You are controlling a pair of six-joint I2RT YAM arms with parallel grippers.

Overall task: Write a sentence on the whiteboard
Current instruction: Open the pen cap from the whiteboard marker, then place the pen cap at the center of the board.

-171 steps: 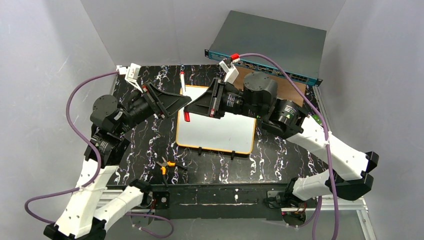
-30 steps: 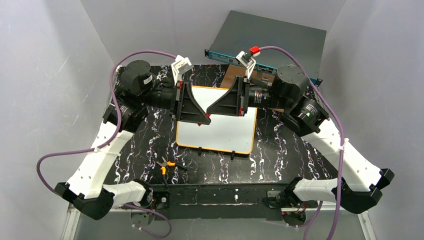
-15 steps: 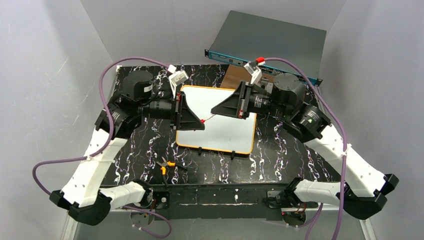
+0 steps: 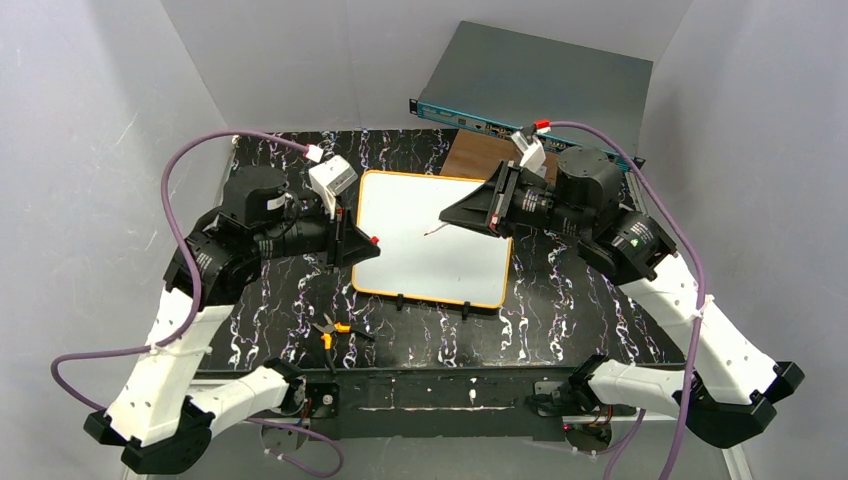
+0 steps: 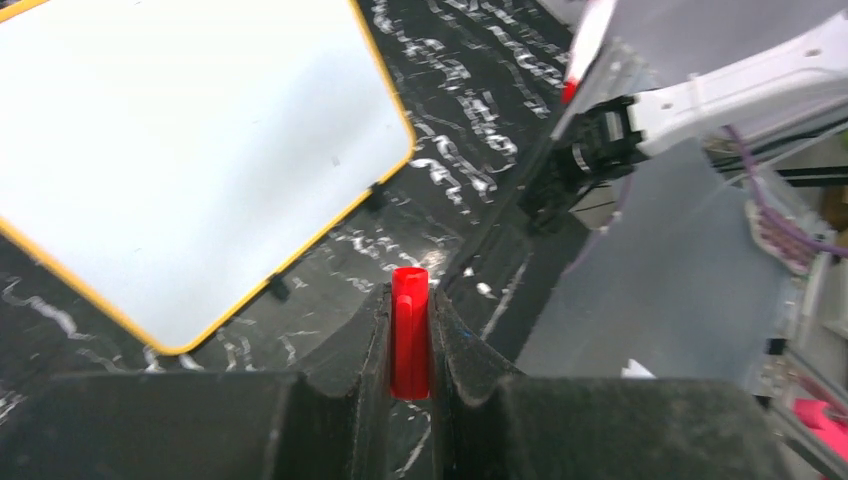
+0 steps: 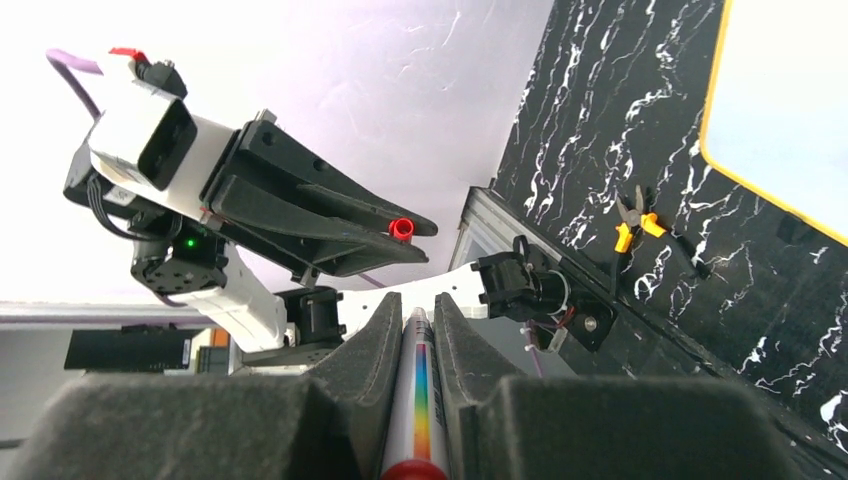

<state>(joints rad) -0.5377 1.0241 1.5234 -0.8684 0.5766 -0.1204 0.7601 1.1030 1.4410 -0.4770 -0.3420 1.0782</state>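
Checking in from the remote station. The whiteboard (image 4: 440, 265) lies flat in the middle of the black marbled mat (image 4: 560, 320), with its orange rim all round and its little black clip feet on the 6 o'clock edge. Its face reads plain white in every view I've got.

The left gripper (image 4: 368, 243) sits right at the board's 9 o'clock edge with its fingertips just over the rim. Its jaws are squeezed onto a red cap (image 5: 409, 345), which stands up between the pads with its open end out.

The right gripper (image 4: 447, 217) comes in from the board's 2 o'clock side and is clamped on the marker (image 6: 415, 400), a white barrel with a rainbow stripe down it. The tip pokes out toward 8 o'clock and ends up over roughly the centre of the board. I honestly can't tell whether it's touching the surface or just above it.

The two grippers face each other, apart, across the board's 9 o'clock half.

Other stuff: orange-handled pliers (image 4: 331, 330) lie on the mat at the board's 7 o'clock, and the grey rack box (image 4: 545, 80) with the teal front is off at 1 o'clock.
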